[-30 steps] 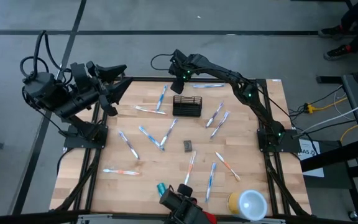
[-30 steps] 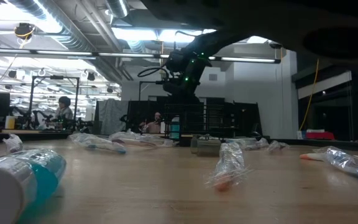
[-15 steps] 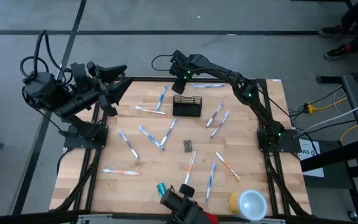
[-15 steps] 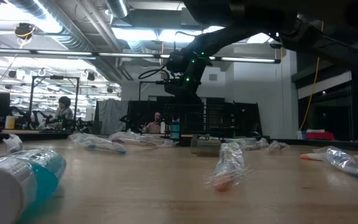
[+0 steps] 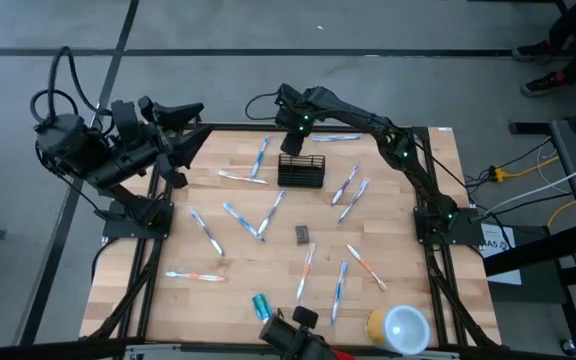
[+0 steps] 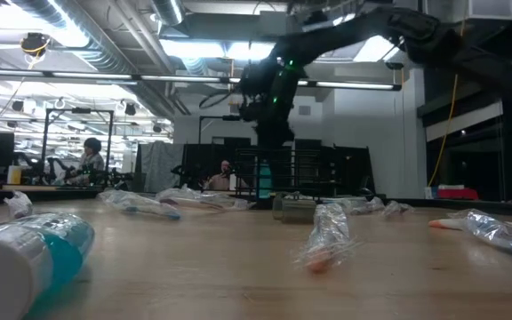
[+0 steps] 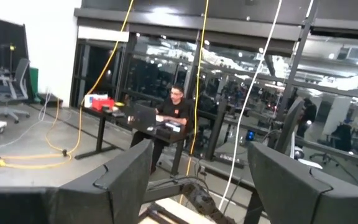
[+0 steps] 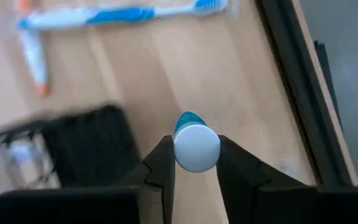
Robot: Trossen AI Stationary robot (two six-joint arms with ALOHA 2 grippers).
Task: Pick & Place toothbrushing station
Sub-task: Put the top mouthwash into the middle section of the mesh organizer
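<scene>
A small white-capped tube with a teal-blue body point(image 8: 194, 144) is pinched between the fingers of the right gripper point(image 8: 195, 163), which is held above the far edge of the wooden table point(image 5: 408, 205), just beside the small black rectangular mesh holder point(image 5: 301, 170). Slim wrapped toothbrushes point(image 5: 269, 214) are scattered over the tabletop around the holder. The left gripper point(image 7: 201, 177) is kept spread wide off the table's left far corner.
</scene>
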